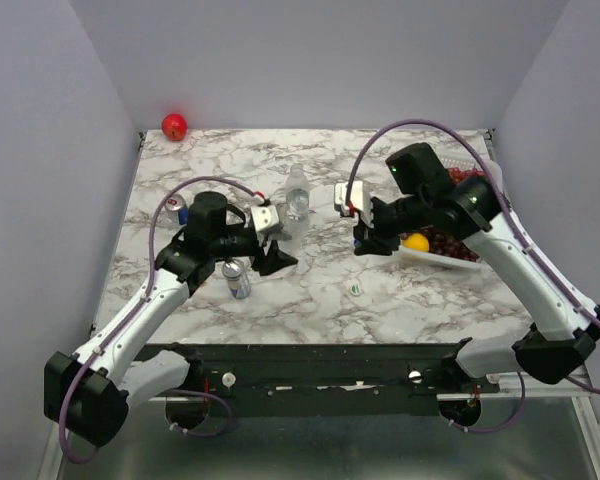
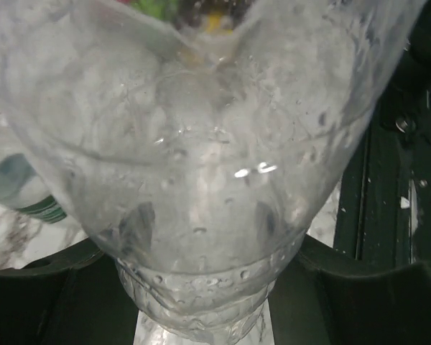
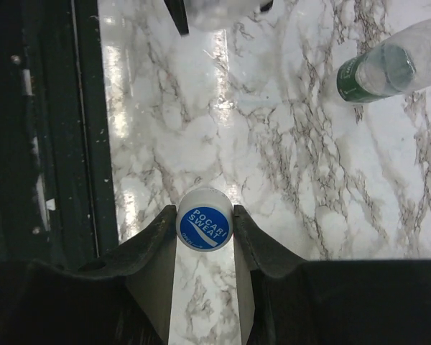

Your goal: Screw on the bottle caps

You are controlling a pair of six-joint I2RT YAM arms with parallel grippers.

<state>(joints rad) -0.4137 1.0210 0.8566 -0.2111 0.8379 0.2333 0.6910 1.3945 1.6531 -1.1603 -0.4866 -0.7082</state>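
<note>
My left gripper (image 1: pixel 273 260) is shut on the plain clear bottle (image 2: pixel 201 165), which fills the left wrist view between the black fingers (image 2: pixel 359 287). The clear bottle is hard to make out in the top view. The bottle with the dark green label (image 1: pixel 297 200) stands upright just behind and to the right, and shows in the right wrist view (image 3: pixel 377 72). My right gripper (image 1: pixel 365 242) is shut on the white and blue cap (image 3: pixel 203 219) and holds it above the marble. The white cap with the green mark (image 1: pixel 355 288) lies on the table between the arms.
One silver-blue can (image 1: pixel 237 278) stands by the left arm and another (image 1: pixel 176 208) behind it. A white tray (image 1: pixel 485 165) of grapes and a yellow fruit sits at the right. A red apple (image 1: pixel 174 126) is at the back left corner.
</note>
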